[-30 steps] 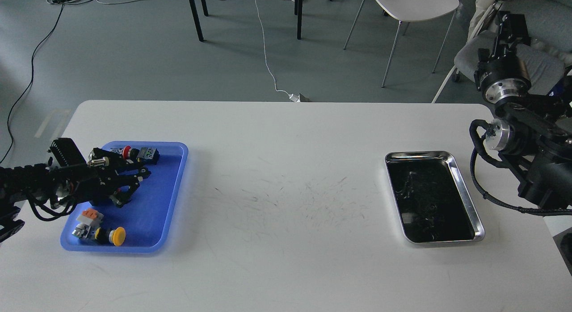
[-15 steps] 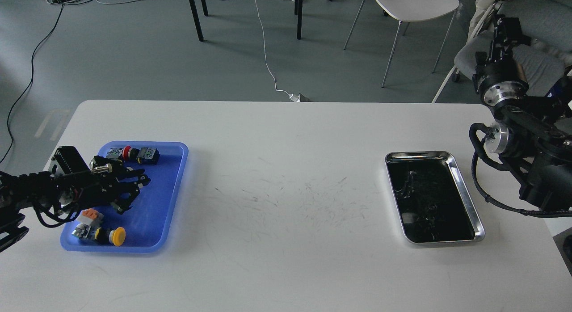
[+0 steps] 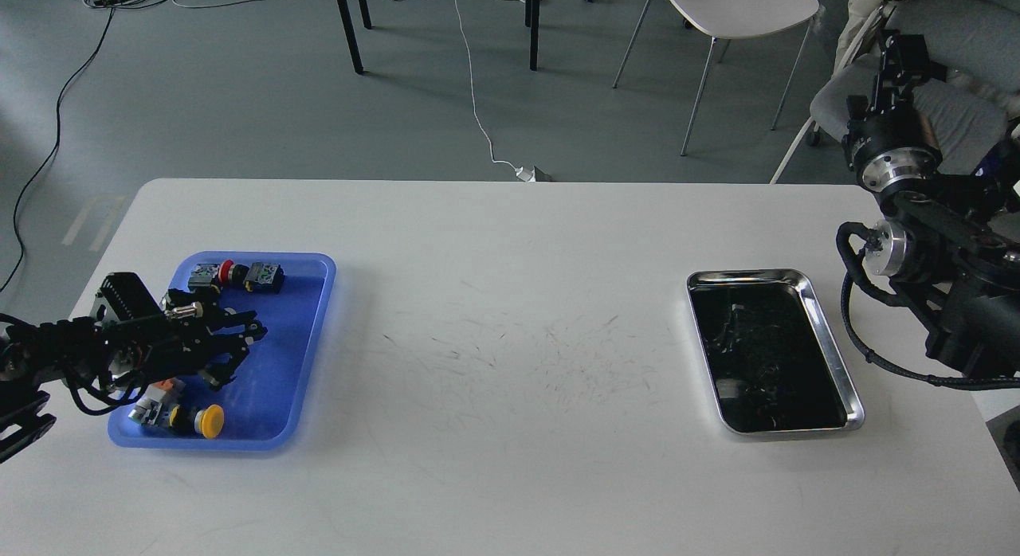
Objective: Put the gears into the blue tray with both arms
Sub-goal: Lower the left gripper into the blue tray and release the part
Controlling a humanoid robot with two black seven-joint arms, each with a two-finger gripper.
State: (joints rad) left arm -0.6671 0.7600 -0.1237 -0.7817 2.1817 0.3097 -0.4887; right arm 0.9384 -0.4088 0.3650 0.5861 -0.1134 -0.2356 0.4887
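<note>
My left claw has drawn back lower over the blue tray — fingers spread, released; right claw parked high — can't tell its state.

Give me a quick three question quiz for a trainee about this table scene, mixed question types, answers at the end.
1. True or false: the left gripper is over the flat blue plastic tray.
2. Multiple choice: the shiny steel tray with the dark inside lies (A) at the table's centre, (B) toward the table's right end, (C) inside the blue one.
3. Fill in: the push-button at the blue tray's near end has a ____ cap.

Key: 1 true; 2 B; 3 yellow.
</note>
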